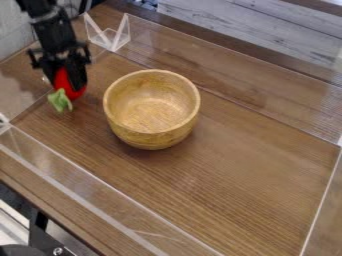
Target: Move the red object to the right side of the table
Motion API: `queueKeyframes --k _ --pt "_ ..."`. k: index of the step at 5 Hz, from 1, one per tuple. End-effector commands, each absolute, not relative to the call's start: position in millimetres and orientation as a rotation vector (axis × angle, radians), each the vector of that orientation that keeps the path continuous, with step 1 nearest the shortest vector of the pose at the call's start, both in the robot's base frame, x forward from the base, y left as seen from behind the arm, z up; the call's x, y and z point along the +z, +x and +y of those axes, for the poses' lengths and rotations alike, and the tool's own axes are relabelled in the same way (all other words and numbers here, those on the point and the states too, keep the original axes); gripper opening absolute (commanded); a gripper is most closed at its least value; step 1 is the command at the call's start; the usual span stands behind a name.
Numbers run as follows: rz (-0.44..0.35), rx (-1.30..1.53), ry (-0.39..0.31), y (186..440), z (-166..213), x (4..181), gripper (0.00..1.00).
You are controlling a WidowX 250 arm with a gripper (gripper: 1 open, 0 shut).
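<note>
The red object is a small red toy with a light-green stem. It sits at the far left of the table, left of the wooden bowl. My gripper comes straight down on it, its black fingers pressed against both sides of the red body. The stem sticks out below the fingers, towards the front left. The fingers hide the upper part of the toy. I cannot tell whether it still touches the tabletop.
A round light wooden bowl stands just right of the gripper, empty. Low clear acrylic walls edge the table, with a clear bracket at the back left. The wood-grain surface stretches to the right and front of the bowl.
</note>
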State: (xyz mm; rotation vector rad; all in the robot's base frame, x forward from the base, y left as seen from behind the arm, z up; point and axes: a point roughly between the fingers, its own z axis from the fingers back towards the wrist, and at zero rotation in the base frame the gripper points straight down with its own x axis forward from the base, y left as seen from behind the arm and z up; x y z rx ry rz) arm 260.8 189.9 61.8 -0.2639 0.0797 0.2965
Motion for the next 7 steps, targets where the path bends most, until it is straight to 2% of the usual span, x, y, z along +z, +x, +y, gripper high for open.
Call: queueKeyframes --k 1,3,5,7 --pt "-0.006 0.239 -0.237 272.8 187.0 112.3 0.00" --pt "-0.014 0.123 -0.256 285.6 131.1 140.4 0.00" --pt "0.028 -0.122 -0.269 275.9 100.7 131.7 0.00" --pt "0.050 -0.250 -0.284 266.0 26.4 137.6 0.00"
